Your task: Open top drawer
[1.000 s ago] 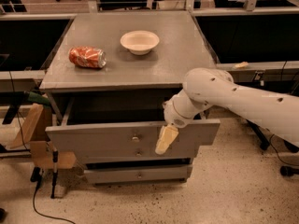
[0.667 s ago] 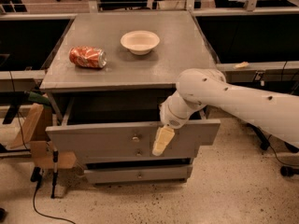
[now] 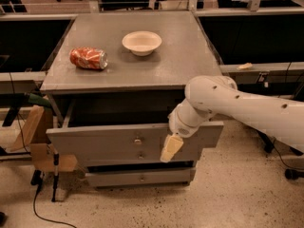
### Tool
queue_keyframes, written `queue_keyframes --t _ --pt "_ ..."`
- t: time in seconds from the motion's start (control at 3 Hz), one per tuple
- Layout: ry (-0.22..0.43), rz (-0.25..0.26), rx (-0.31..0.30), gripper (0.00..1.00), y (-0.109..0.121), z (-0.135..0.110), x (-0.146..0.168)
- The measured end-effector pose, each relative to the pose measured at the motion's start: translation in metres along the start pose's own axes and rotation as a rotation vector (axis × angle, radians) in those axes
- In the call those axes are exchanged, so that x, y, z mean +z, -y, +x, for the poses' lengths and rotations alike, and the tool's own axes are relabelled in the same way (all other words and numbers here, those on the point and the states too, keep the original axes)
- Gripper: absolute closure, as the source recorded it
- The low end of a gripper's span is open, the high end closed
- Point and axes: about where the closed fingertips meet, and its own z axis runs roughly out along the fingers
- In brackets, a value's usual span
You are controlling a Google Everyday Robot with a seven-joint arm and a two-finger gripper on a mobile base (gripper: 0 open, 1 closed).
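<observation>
The top drawer [image 3: 95,144] of the grey cabinet stands pulled out, its wide flat front panel forward of the cabinet body and a dark gap behind it. A small metal knob [image 3: 137,140] sits at the panel's middle. My gripper [image 3: 170,148], cream-coloured at the end of the white arm [image 3: 237,103], hangs in front of the panel, just right of the knob and apart from it. Two shorter drawer fronts [image 3: 141,177] show below.
On the cabinet top [image 3: 180,61] lie a crushed red can [image 3: 88,58] and a white bowl [image 3: 141,42]. A wooden piece [image 3: 38,141] and a stand with a cable are at the left. Dark desks flank the cabinet.
The gripper has drifted slightly left, then back right and down in front of the panel. The drawer front has stayed where it was.
</observation>
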Motion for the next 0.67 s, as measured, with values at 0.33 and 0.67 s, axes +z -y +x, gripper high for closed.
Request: queue_keyframes --t 0.33,0.67 --pt "-0.011 0.004 0.021 0.25 -0.007 0.014 -0.010" --pt "-0.007 -0.003 0.033 0.48 -0.010 0.025 -0.013"
